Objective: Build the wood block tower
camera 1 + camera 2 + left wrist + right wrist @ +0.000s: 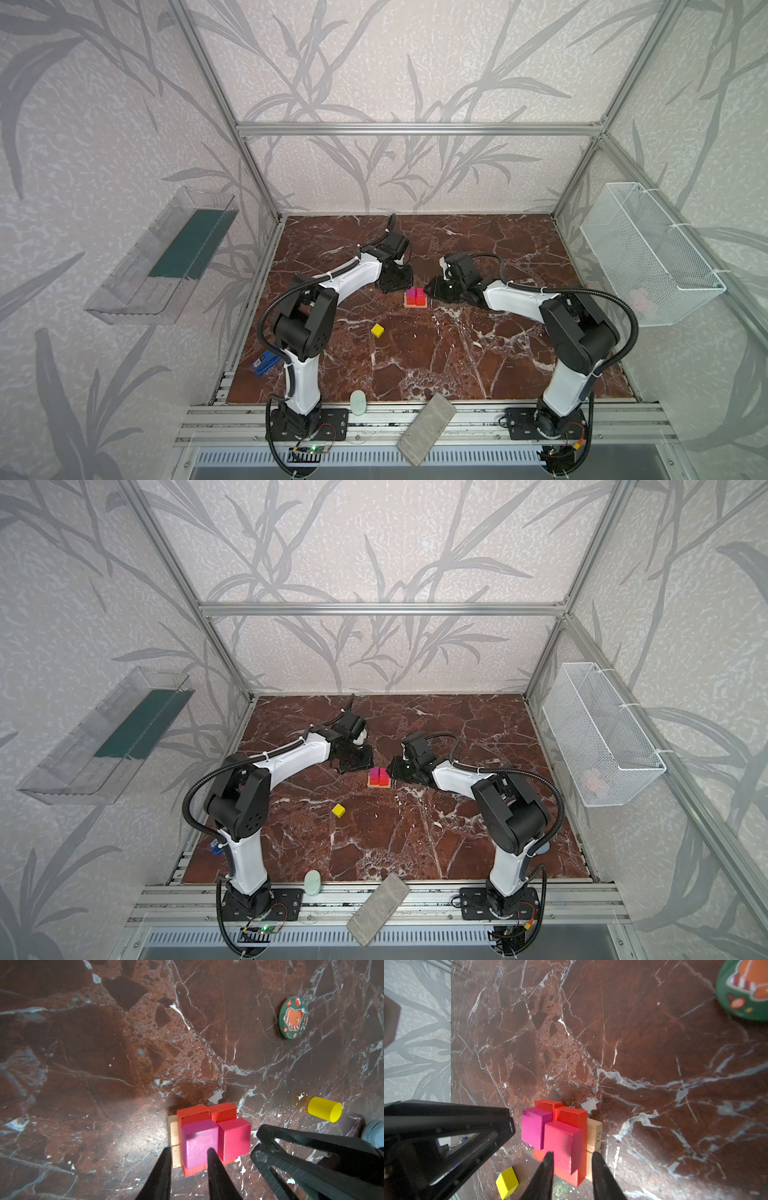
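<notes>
Across the brown marble tabletop (457,353), the largest loose thing is a grey stone brick (427,429), which lies tilted over the front rail. Mid-tabletop stands the tower (415,298). It has two tan bars (174,1132) side by side at the bottom and two red flat rectangles (192,1114) laid across them. On those, a magenta cube (199,1142) touches a pinker cube (562,1142). My left jaws hover spread over the magenta cube, pinching nothing. My right jaws stand spread over the pinker cube, one tip past its edge, and they grip nothing either. A green round badge (293,1017) lies flat, well apart from the tower. Toward the front rail, a yellow cube (377,330) sits alone. A yellow cylinder (325,1109) lies on its side near my right jaws.
</notes>
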You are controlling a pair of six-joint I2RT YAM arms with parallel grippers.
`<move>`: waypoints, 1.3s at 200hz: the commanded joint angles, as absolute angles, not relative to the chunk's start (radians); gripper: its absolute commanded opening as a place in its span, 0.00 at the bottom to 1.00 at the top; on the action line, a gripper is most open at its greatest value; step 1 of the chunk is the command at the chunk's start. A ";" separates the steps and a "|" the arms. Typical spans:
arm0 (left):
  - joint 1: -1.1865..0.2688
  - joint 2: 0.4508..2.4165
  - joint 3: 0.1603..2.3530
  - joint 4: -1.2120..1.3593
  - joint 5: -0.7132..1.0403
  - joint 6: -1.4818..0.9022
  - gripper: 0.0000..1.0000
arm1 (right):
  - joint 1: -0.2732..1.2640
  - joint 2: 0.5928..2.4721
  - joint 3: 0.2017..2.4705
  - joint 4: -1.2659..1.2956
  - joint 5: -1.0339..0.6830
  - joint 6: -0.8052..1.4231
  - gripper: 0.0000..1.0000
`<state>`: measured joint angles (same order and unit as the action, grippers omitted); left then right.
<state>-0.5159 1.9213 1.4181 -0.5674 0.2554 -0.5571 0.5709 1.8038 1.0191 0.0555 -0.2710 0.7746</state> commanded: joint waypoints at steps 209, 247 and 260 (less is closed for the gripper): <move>-0.531 1.971 1.432 -0.588 0.264 -0.552 0.27 | 0.589 1.838 1.069 0.061 -0.286 0.776 0.23; -0.532 1.973 1.433 -0.588 0.266 -0.553 0.27 | 0.594 1.841 1.072 0.061 -0.286 0.777 0.22; -0.534 1.971 1.435 -0.587 0.265 -0.554 0.27 | 0.593 1.842 1.074 0.061 -0.287 0.778 0.21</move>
